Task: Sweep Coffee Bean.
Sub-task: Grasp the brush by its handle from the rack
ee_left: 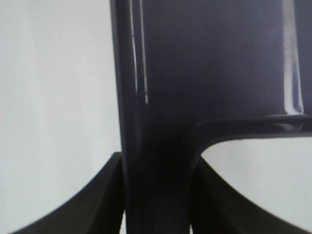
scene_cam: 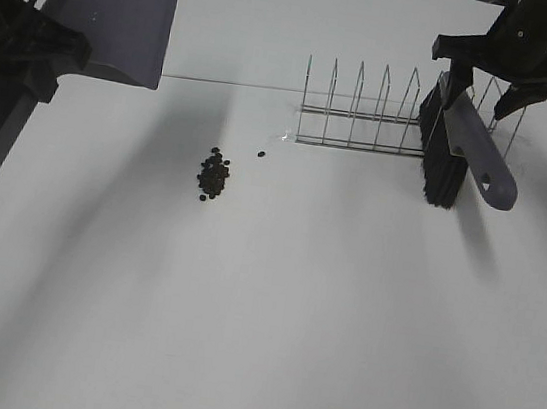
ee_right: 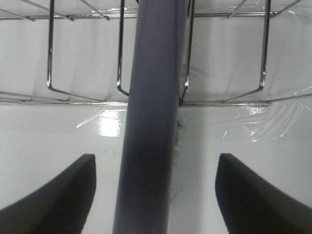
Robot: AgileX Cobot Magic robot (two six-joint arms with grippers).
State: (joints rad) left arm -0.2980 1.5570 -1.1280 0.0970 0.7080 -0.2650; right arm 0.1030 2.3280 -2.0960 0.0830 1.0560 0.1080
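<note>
**Sweep status: dustpan in hand, brush not yet gripped**

1. My left gripper [scene_cam: 26,51] is clamped tight on the handle of the dustpan [scene_cam: 117,13]. The pan is moulded grey-purple plastic, smooth and glossy, with a broad flat scoop and a long tapered handle. I judge that it hangs above the table [scene_cam: 289,318], well apart from the beans.
2. The coffee beans [scene_cam: 214,174] lie in one small heap left of centre on the plain white tabletop. They are tiny, dark and oval. One stray bean [scene_cam: 261,154] sits just beside the heap, toward the rack.
3. The wire rack [scene_cam: 366,116] is thin bright metal bent into upright loops.
4. The brush [scene_cam: 445,167] leans at the rack's right end, with dense black bristles and a rounded grey-purple handle.
5. My right gripper [scene_cam: 480,91] is spread wide. Its jaws straddle the brush handle, with a clear gap on each side.

Done: dustpan collected. Remaining, by my judgement: close on the brush, sweep the heap and the stray bean into the pan.
</note>
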